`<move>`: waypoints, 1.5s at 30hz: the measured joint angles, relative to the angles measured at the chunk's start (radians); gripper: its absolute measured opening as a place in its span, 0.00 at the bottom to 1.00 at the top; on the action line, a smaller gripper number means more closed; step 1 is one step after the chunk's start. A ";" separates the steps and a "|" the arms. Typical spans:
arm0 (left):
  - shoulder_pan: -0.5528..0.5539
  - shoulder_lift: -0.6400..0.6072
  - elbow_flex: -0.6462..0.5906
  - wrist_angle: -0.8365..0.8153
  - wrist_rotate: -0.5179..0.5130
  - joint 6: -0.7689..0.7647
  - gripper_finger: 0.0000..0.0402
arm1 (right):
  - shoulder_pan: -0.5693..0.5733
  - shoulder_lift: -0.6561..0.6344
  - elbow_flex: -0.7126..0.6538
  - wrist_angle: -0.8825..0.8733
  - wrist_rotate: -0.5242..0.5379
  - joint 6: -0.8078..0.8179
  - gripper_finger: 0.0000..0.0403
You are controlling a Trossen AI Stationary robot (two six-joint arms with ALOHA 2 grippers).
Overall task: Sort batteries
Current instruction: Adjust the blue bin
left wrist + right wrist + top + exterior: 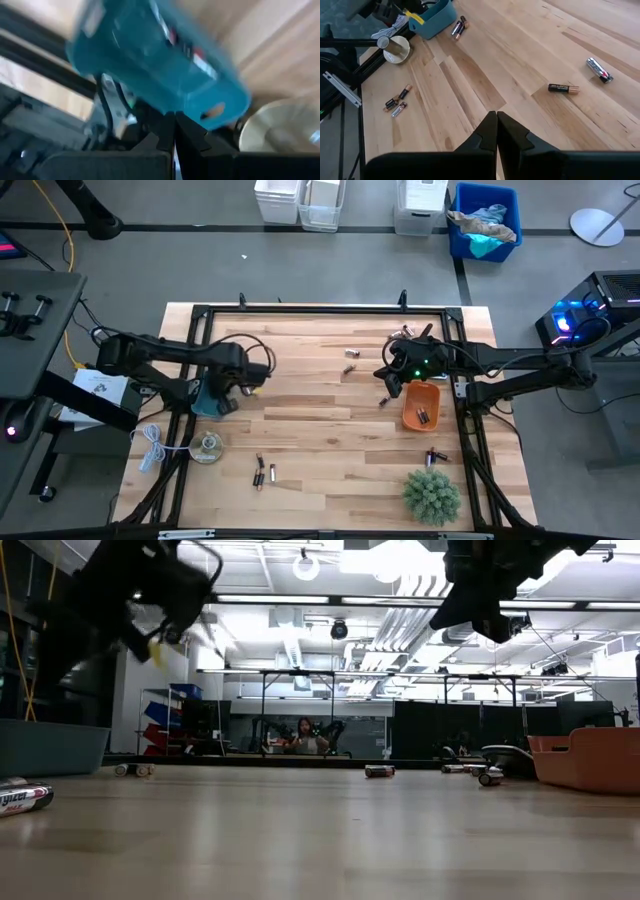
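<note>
A wide workshop with ceiling lights is stretching out behind a pale wooden table (330, 430), where two dark arms are hanging above a scatter of batteries. On the robot's left side, a blue bin (212, 398) is sitting at the table edge, holding several batteries, with the left gripper (232, 392) hovering over it, its fingers pressed together and holding nothing. Opposite, an orange bin (421, 404) is carrying at least two cells, and the right gripper (392, 383) is hanging just beside its rim, likewise closed and empty.

Loose batteries are lying in several spots: a pair near the far edge (351, 354), one just by the orange bin (384, 401), a few toward the near edge (262, 472) and two close to a small green plant (433, 494). A round white dish (208, 448) is resting near the blue bin.

The cells are small and round, so a pinch landing off-centre would likely send one rolling, possibly off the table. The right gripper, working so near the orange bin, could also nudge or tip it.
</note>
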 joint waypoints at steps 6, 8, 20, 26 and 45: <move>0.000 0.014 -0.113 0.092 -0.004 0.014 0.00 | 0.000 0.000 0.000 0.012 0.016 -0.002 0.00; 0.000 0.015 -0.124 0.133 -0.002 0.014 0.00 | 0.000 0.000 0.000 0.028 0.029 -0.001 0.00; 0.000 0.014 -0.147 0.307 0.020 0.127 0.00 | -0.002 0.001 0.000 0.061 0.032 0.000 0.00; -0.001 0.014 -0.147 0.382 0.041 0.129 0.00 | -0.002 0.001 0.000 0.062 0.032 -0.001 0.00; -0.008 0.012 -0.031 0.485 0.046 0.115 0.00 | -0.002 0.001 0.000 0.061 0.033 -0.035 0.00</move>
